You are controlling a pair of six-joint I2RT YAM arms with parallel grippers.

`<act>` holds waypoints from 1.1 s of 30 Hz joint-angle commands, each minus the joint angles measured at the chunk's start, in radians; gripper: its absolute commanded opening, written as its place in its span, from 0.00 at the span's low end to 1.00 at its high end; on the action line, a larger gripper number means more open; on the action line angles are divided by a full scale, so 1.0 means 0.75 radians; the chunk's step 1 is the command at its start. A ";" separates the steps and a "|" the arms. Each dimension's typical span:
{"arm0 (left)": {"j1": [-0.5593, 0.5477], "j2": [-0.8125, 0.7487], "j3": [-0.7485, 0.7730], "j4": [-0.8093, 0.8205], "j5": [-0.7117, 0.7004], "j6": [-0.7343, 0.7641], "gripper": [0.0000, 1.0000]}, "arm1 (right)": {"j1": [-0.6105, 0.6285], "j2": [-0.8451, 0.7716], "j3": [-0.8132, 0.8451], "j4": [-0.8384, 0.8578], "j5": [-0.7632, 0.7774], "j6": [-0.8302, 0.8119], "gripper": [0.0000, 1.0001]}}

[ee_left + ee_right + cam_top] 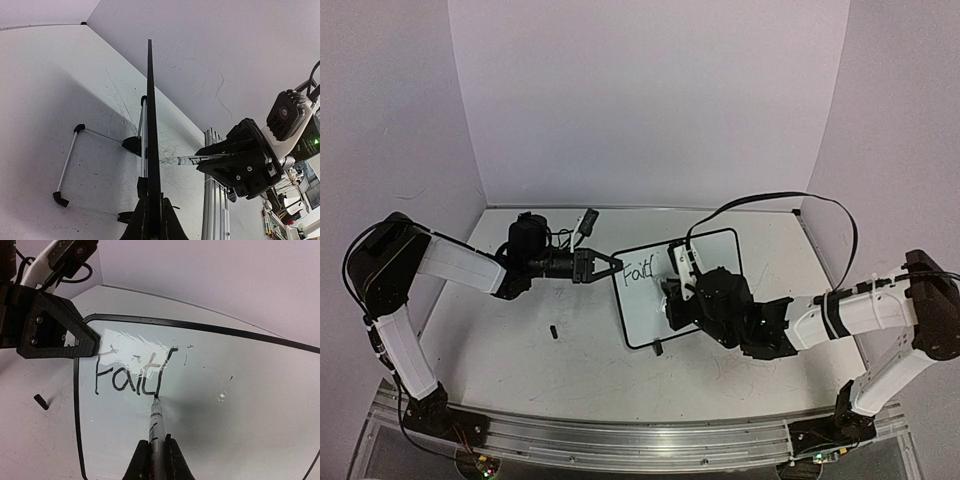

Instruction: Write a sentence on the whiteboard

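Finishing the next letter calls for light, even pressure. The right gripper (156, 455), clamped on the marker (155, 421), has the tip touching the whiteboard (235, 415) at the foot of the stroke after "Fait" in the sentence (132, 372). The whiteboard stands mid-desk, nearer the far edge. The left gripper (610, 266) pinches its left rim and, I judge, should hold firm.

We see a robotics lab cell: white backdrop panels (650, 100) enclose a scuffed surface (500, 350) edged by an aluminium mounting rail (620, 438).
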 commanded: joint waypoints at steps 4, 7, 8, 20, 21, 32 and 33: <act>-0.046 -0.018 0.034 -0.045 0.094 -0.029 0.00 | -0.008 0.011 0.071 0.052 0.064 -0.030 0.00; -0.047 -0.019 0.034 -0.045 0.094 -0.030 0.00 | -0.011 0.019 0.082 0.056 0.058 -0.038 0.00; -0.047 -0.019 0.034 -0.045 0.094 -0.030 0.00 | -0.012 0.023 0.086 0.058 0.058 -0.041 0.00; -0.047 -0.023 0.034 -0.044 0.095 -0.028 0.00 | -0.018 0.051 0.116 0.047 0.114 -0.040 0.00; -0.047 -0.024 0.034 -0.044 0.096 -0.028 0.00 | -0.018 0.052 0.117 0.040 0.124 -0.034 0.00; -0.047 -0.024 0.034 -0.045 0.095 -0.028 0.00 | -0.017 0.012 0.093 -0.040 0.158 0.027 0.00; -0.047 -0.024 0.034 -0.045 0.096 -0.028 0.00 | -0.016 0.007 0.085 -0.042 0.149 0.032 0.00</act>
